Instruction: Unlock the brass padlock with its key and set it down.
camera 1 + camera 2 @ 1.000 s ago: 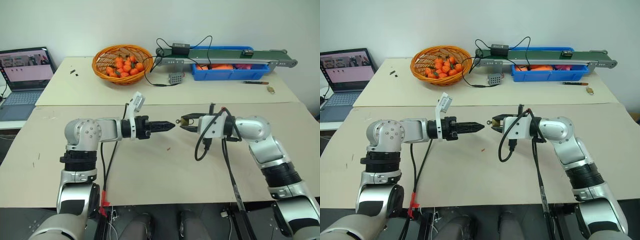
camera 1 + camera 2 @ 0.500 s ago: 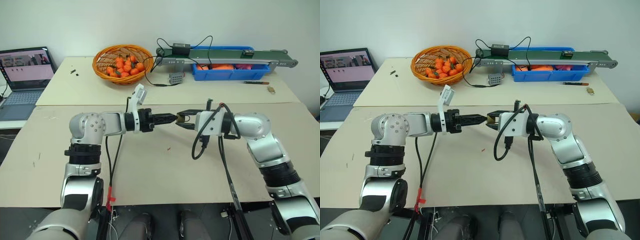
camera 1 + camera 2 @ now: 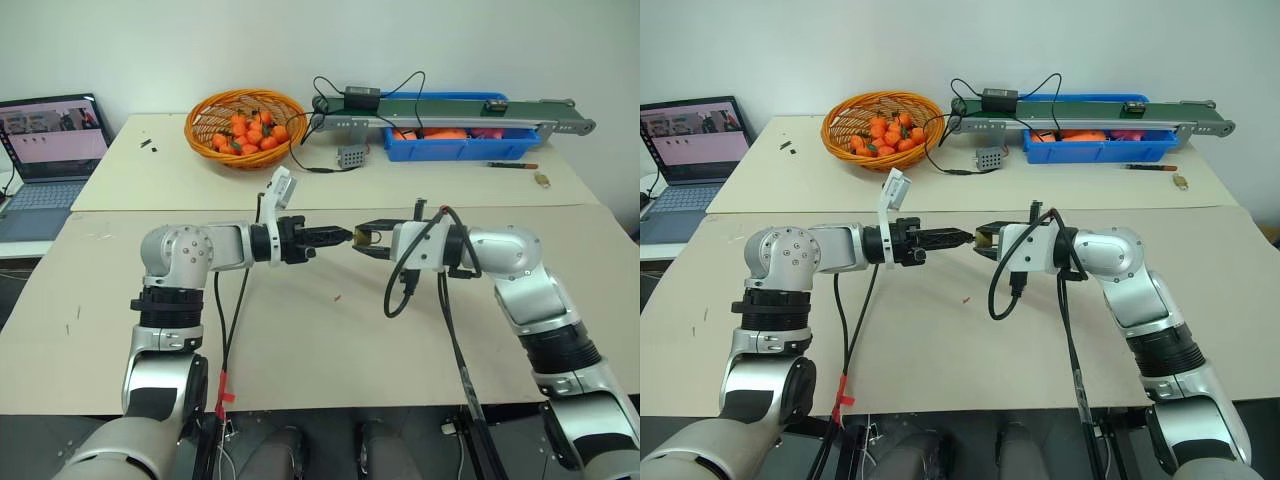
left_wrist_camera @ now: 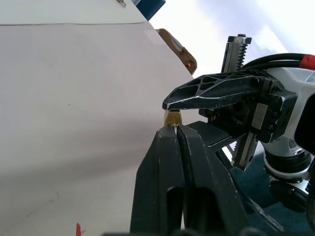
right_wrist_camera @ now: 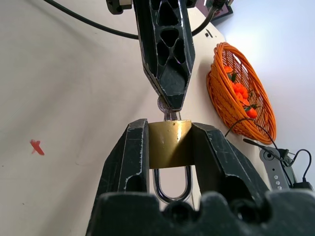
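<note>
The brass padlock (image 5: 170, 145) is clamped between the two fingers of my right gripper (image 5: 170, 128), above the middle of the table. Its silver shackle (image 5: 171, 186) points back toward the right wrist. My left gripper (image 3: 345, 237) comes in from the left, level, and its tip meets the padlock's (image 3: 366, 238) free end. Its fingers (image 4: 165, 147) are pressed together on the small key (image 5: 168, 114), which sticks out of the padlock's keyhole end. Most of the key is hidden by the fingertips.
A basket of oranges (image 3: 245, 128), a laptop (image 3: 50, 150), a conveyor (image 3: 460, 108) with a blue bin (image 3: 460, 147), a pen (image 3: 512, 165) and a small brownish-gold object (image 3: 541, 179) stand on the far table. Cables hang from both wrists.
The left gripper's fingers have closed on the key at the padlock's end. The right gripper keeps its hold on the padlock.
</note>
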Robot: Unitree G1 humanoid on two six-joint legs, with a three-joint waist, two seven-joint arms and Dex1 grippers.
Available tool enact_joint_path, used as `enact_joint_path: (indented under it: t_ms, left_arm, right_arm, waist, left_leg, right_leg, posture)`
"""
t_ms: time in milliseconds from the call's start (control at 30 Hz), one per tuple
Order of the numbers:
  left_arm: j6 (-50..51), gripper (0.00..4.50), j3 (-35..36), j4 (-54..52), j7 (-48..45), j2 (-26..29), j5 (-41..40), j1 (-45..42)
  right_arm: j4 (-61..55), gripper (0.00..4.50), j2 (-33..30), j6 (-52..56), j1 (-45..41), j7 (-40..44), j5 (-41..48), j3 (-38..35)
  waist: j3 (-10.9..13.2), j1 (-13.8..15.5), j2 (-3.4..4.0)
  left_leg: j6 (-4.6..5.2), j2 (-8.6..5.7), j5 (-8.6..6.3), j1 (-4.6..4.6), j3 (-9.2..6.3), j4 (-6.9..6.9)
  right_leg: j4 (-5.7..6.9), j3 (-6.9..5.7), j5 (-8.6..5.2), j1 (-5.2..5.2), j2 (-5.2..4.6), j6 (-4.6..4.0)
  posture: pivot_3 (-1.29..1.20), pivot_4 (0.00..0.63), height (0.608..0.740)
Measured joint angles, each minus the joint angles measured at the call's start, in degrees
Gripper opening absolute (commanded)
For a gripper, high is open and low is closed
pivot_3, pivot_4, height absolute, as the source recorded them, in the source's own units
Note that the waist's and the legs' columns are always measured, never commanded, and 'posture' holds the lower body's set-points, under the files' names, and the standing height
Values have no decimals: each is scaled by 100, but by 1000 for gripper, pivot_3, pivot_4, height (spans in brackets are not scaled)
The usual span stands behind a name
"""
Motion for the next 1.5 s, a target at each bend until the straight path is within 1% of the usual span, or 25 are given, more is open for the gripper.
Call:
enact_joint_path:
  t_ms: [433,600,767,933,1033,1133,1200,1300,1433,1500]
  left_arm:
    - [-164,62,-40,0,-66,5,83,0]
    - [-566,62,-366,-105,-375,157,279,26]
    - [-1466,62,-971,-588,-861,503,792,268]
    - [-2839,62,-1610,-908,-1423,879,1617,518]
    - [-3732,62,-1859,-933,-1789,1012,2054,743]
    - [-4205,62,-2171,-929,-2125,1015,2307,975]
    - [-4392,62,-2191,-927,-2227,1010,2405,976]
    - [-4299,62,-2158,-893,-2228,993,2440,975]
    - [-2939,62,-1749,-645,-1775,735,1968,895]
    - [-2049,62,-1375,-535,-1453,579,1586,762]
  right_arm:
    - [86,904,-24,0,-80,-6,3,-15]
    - [84,904,-31,27,-81,-3,29,-28]
    - [13,904,-29,124,-82,37,58,-24]
    - [-45,904,-23,222,-82,150,66,13]
    - [-48,904,-16,261,-89,157,115,21]
    - [-49,904,-16,299,-187,113,177,-69]
    - [-50,904,-15,311,-215,108,187,-70]
    - [-50,904,-14,351,-215,106,215,-69]
    - [-57,904,-14,394,-215,103,221,-70]
    - [-57,904,-17,397,-215,103,221,-69]
  waist:
    - [0,2,0]
    - [0,-2,0]
    - [0,2,0]
    - [0,2,0]
    - [0,4,0]
    - [0,9,0]
    - [0,9,0]
    - [0,9,0]
    - [0,5,0]
    - [0,1,0]
  left_leg:
    - [0,0,0,0,0,0]
    - [0,0,0,-1,0,-1]
    - [0,0,0,0,0,-2]
    - [0,0,0,-1,0,-3]
    - [0,1,0,-1,0,-5]
    - [1,1,0,-3,0,-4]
    - [1,1,-1,-2,0,-3]
    - [3,1,-1,-3,0,-4]
    - [4,0,-1,-3,0,-1]
    - [4,1,-1,-4,0,0]
  right_leg:
    - [0,0,0,0,0,0]
    - [-1,1,0,0,-2,0]
    - [-2,2,0,0,-4,0]
    - [-5,2,0,0,-5,-1]
    - [-7,2,0,0,-6,-1]
    - [-7,1,0,0,-3,-1]
    - [-7,0,0,1,-4,-1]
    - [-7,0,0,0,-1,-1]
    - [-1,-2,-1,-1,10,0]
    - [0,-3,-1,-3,11,0]
  posture:
    - [0,150,740]
    - [0,150,740]
    - [0,150,740]
    - [0,150,740]
    - [0,150,740]
    - [0,150,740]
    - [0,150,740]
    - [0,150,740]
    - [0,150,740]
    - [0,150,740]
